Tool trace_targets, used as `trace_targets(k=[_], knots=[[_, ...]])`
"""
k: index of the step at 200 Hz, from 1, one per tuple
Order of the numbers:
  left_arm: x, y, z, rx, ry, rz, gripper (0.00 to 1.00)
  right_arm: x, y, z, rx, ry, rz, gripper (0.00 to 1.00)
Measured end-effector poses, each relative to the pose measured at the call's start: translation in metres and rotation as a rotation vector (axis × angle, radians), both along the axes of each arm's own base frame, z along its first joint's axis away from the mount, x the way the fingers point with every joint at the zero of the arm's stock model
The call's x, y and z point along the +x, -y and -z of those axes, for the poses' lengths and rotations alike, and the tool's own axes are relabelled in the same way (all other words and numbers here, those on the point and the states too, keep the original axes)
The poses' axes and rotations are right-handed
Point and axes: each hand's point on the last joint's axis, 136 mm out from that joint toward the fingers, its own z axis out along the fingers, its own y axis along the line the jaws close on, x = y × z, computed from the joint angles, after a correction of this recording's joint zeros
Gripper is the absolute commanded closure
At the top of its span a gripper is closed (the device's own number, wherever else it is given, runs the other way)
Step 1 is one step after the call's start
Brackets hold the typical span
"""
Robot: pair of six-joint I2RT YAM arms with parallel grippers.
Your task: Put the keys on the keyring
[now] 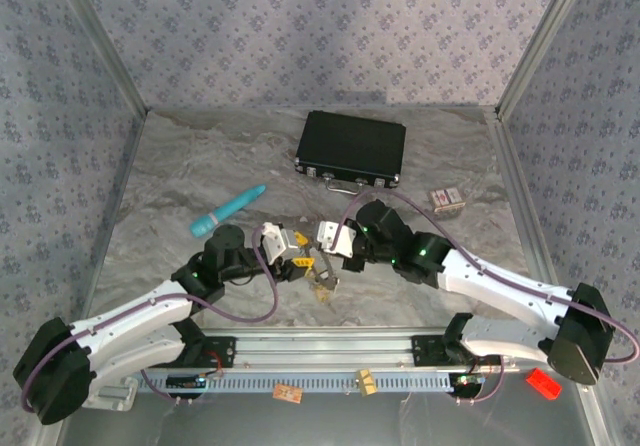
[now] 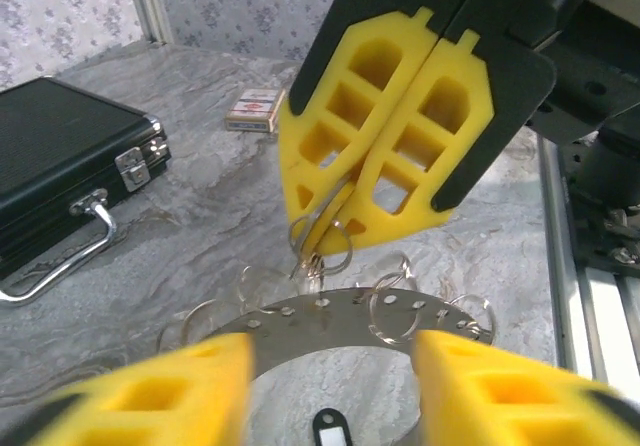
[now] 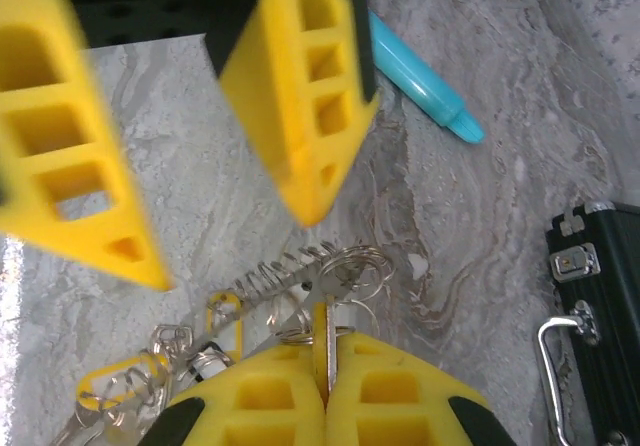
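At the near middle of the table, between the two wrists, we note the keyring [image 2: 330,324], a flat grey plate with small holes along its rim and several wire loops hanging through them. The keys [image 1: 325,288] are bunched at it, some with yellow tags. Whether the plate still touches the table or is held up off it we cannot tell. The right gripper [image 2: 330,216] has its yellow fingers pressed together, pinching a small wire loop [image 2: 322,251] just above the plate's upper rim (what hangs from that loop is too small to read). The left gripper [image 2: 332,366] stands spread, one finger on each side of the plate and touching nothing that we can see. Well apart sit the black case [image 2: 60,166], the teal stick [image 3: 420,81] and a small card box [image 2: 255,109], none of them in play. Our judgement is that the step in hand is holding the keyring by a loop already on its rim, with the right side holding and the left letting go. The next move likely calls for the left fingers to draw away from the plate. The loop then needs a steady hold, because the thin wire could slip or twist out of the pinch.
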Motion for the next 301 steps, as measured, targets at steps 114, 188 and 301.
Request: trace_targets(k=[114, 188, 301], knots=[[0.096, -0.157, -0.018, -0.025, -0.023, -1.032, 0.00, -0.007, -0.055, -0.036, 0.054, 0.040, -0.123, 1.00], [0.076, -0.275, -0.015, -0.262, -0.183, -1.594, 0.00, 0.016, -0.081, 0.025, 0.025, -0.049, -0.063, 1.00], [0.082, -0.274, 0.008, -0.170, -0.234, -1.599, 0.00, 0.061, 0.048, 0.141, -0.744, 0.096, 0.225, 0.83]])
